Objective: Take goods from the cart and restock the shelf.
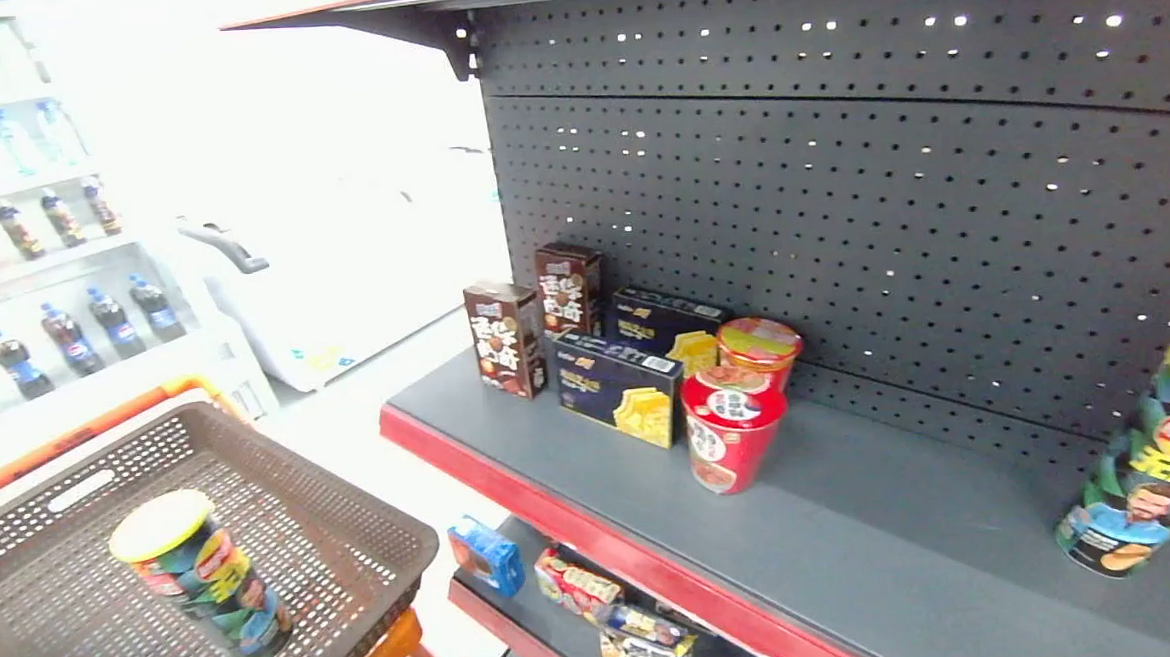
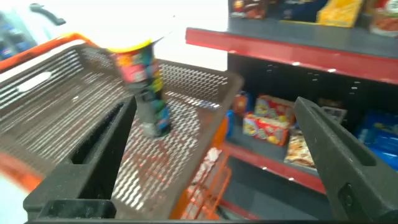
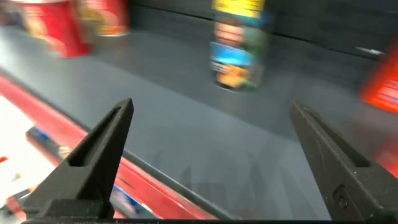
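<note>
Can, yellow-lidded, in basket before splayed empty left pincer; seemingly matching shelf can before splayed right pincer.

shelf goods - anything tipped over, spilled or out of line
Nothing stands out. The brown boxes, blue boxes and red cups stand upright in tidy pairs on the shelf, and the chip can farther along is upright too, alone.

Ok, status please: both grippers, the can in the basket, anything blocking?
Left gripper open, empty, facing the brown perforated plastic basket. Right gripper open, empty, facing grey shelf. Yellow-lidded printed cylindrical can upright in basket, untouched. Nothing between it and left gripper.
</note>
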`<state>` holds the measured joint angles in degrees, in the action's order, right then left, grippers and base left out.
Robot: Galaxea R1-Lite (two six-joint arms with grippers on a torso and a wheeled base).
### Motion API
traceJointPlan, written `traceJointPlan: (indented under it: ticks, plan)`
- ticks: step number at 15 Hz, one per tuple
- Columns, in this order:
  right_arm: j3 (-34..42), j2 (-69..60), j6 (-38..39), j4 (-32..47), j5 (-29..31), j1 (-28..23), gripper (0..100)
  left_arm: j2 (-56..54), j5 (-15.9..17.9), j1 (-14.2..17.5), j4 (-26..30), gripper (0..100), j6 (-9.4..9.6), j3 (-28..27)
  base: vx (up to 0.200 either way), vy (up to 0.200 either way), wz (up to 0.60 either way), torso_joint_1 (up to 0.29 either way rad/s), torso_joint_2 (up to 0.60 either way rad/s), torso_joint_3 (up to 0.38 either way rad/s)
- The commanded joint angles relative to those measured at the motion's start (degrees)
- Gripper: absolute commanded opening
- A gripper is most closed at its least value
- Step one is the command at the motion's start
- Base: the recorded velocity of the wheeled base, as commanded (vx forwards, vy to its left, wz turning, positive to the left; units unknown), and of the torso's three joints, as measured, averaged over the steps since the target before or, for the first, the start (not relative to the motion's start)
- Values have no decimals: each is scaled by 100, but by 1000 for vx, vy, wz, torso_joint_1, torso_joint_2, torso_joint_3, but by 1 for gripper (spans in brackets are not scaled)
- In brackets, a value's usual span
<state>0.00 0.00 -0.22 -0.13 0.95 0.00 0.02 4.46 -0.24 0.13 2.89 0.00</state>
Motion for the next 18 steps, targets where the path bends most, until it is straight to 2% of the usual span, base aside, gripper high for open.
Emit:
traceJointPlan:
  ticks: [1, 6, 7, 8, 9, 10, 11, 12, 13, 15, 17, 18]
  plan:
    - [0, 0, -4, -4, 2, 0, 100, -2, 2, -2, 4, 100, 1, 0, 0, 0, 600, 2, 2, -2]
    - [0, 0, -4, -4, 10, 0, 100, -2, -7, -2, 4, 100, -8, 0, 0, 0, 600, 2, 3, 0]
    - [0, 0, 4, -4, 10, 0, 100, -2, -24, 7, -49, 100, 19, -35, 0, 0, 0, 0, 0, 0]
    - [0, 0, 13, -4, 10, 0, 100, -2, 2, 7, -22, 100, 89, -246, 0, 0, 0, 0, 0, 0]
    - [0, 0, 13, -4, 10, 0, 100, 173, 2, -2, 118, 100, 221, -870, 0, 0, 0, 0, 0, 0]
    - [0, 0, 13, -4, 10, 0, 100, 947, -42, 16, 822, 100, 230, -1872, 0, 0, 0, 0, 0, 0]
    - [0, 0, 13, -4, 10, 0, 100, 1351, -121, 51, 1261, 100, 230, -2364, 0, 0, 0, 0, 0, 0]
    - [0, 0, 13, -4, 10, 0, 100, 1826, -209, 33, 1533, 100, 230, -2540, 0, 0, 0, 0, 0, 0]
    - [0, 0, 13, -4, 10, 0, 100, 2072, -279, 60, 1551, 100, 238, -2602, 0, 0, 0, 0, 0, 0]
    - [0, 0, 13, -4, 10, 0, 100, 3337, -297, 33, 1507, 100, 177, -3067, 0, 0, 0, 0, 0, 0]
    - [0, 0, 13, -4, 10, 0, 100, 4462, -323, 95, 1261, 100, 54, -3472, 0, 0, 0, 0, 0, 0]
    - [0, 0, 13, -4, 10, 0, 100, 4770, -306, -2, 1068, 100, 45, -3480, 0, 0, 0, 0, 0, 0]
